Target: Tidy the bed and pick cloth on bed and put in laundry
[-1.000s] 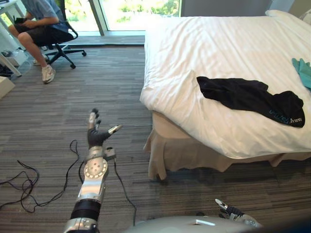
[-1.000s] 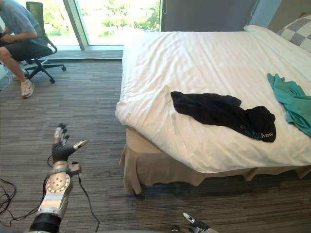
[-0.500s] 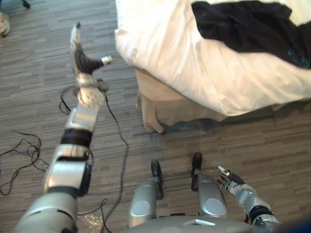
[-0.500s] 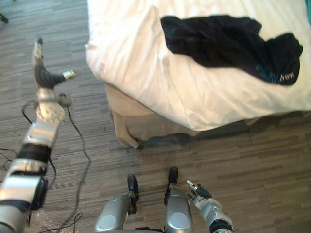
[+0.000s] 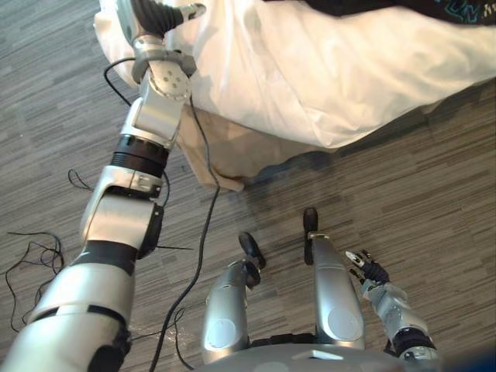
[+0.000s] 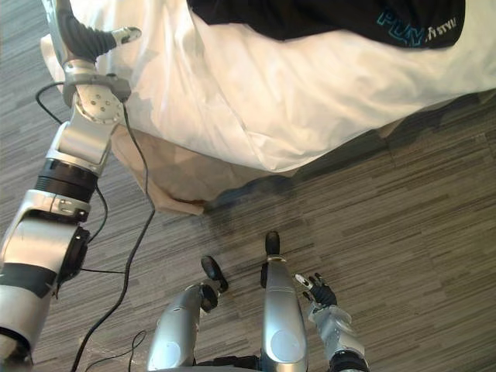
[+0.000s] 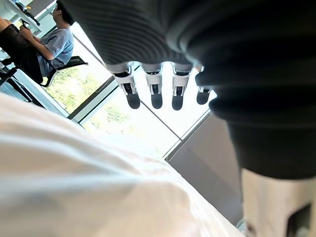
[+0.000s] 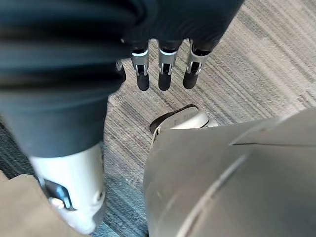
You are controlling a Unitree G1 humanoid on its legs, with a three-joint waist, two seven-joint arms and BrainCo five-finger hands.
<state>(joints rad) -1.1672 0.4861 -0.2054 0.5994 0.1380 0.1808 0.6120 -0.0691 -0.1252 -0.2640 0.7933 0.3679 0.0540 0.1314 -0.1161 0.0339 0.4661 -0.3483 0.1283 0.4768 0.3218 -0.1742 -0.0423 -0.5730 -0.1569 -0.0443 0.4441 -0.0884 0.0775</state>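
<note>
So, the crumpled black cloth with teal lettering (image 6: 294, 14) was seen lying on the white-covered bed (image 6: 256, 101), close to the edge that hangs over, and it wasn't held by anything. The left hand (image 5: 159, 14) was raised up by the bed's corner, fingers (image 7: 156, 94) stretched out straight and thumb stuck out to the side, nothing gripped. In its wrist view the white duvet was spread out below those fingers. Whether it was actually touched couldn't really be made out; a gap seemed to be left, tbh. The right hand (image 6: 319, 293) was hung low over the grey striped carpet floor (image 5: 418, 170), fingers (image 8: 165, 79) loose and relaxed, nothing carried. A beige bed skirt (image 5: 232, 151) was draped from under the duvet down to the floor. Way off past the left hand, a person (image 7: 49, 44) was seated on a black chair (image 7: 74, 61) beside a big bright window (image 7: 148, 123).
</note>
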